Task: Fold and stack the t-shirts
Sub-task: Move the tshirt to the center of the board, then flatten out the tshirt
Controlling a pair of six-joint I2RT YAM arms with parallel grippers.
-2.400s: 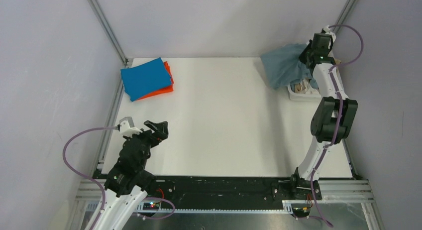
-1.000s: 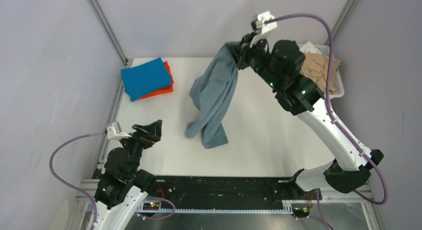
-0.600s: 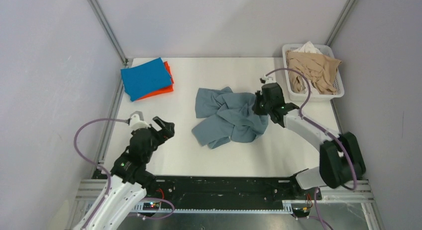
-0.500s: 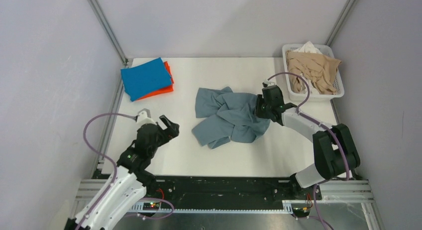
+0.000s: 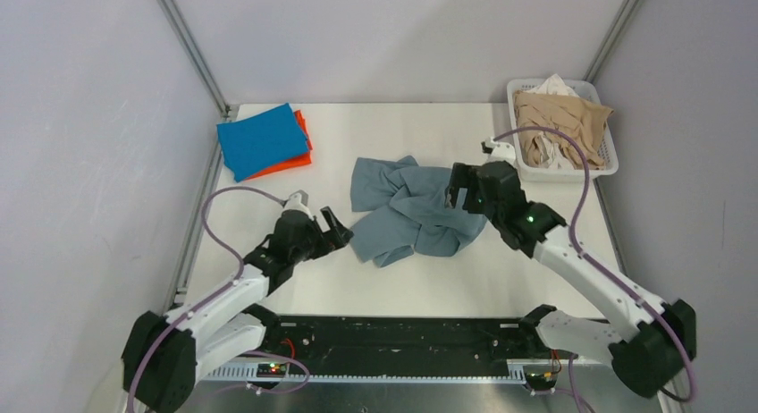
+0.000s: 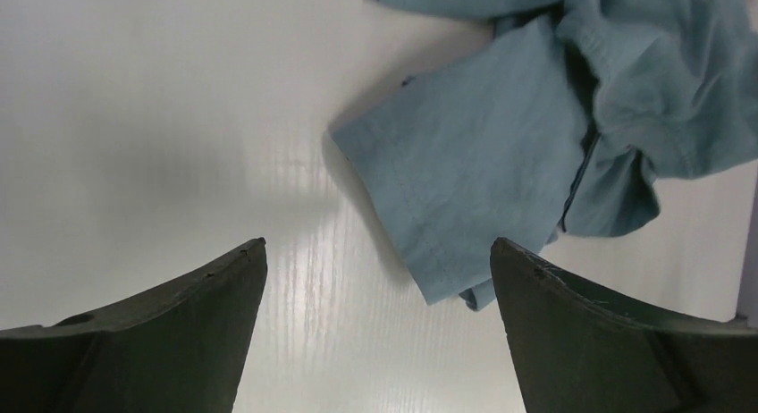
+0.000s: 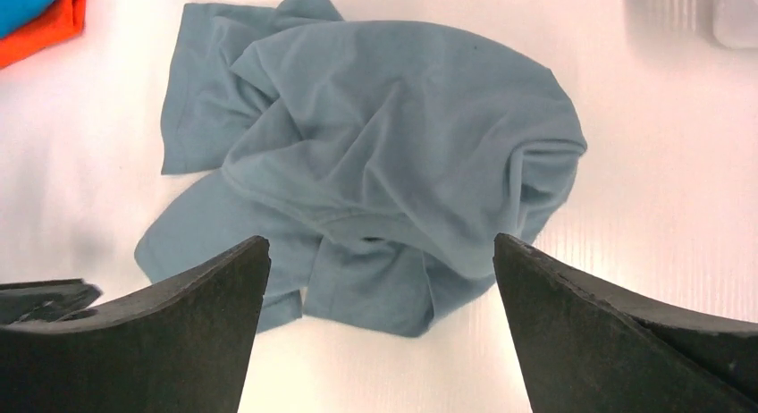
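a crumpled dusty grey-blue fabric t-shirt (image 5: 411,212) lies in the middle of the white tabletop (image 5: 402,288). the right gripper (image 5: 458,188) hovers over its right edge, jaws wide apart, empty. the left gripper (image 5: 338,230) sits just beside its near-left hem, jaws apart too. a folded bright blue t-shirt (image 5: 262,140) tops an orange t-shirt (image 5: 302,156) at the far-left corner.

Soft matt cloth of grey-blue shirt (image 7: 384,163), stitched hems; smooth, faintly glossy white table (image 6: 134,91); plastic basket (image 5: 563,174).

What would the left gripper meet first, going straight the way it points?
Probably the hem corner of the crumpled grey-blue fabric t-shirt, just ahead of the left gripper; depth is unclear.
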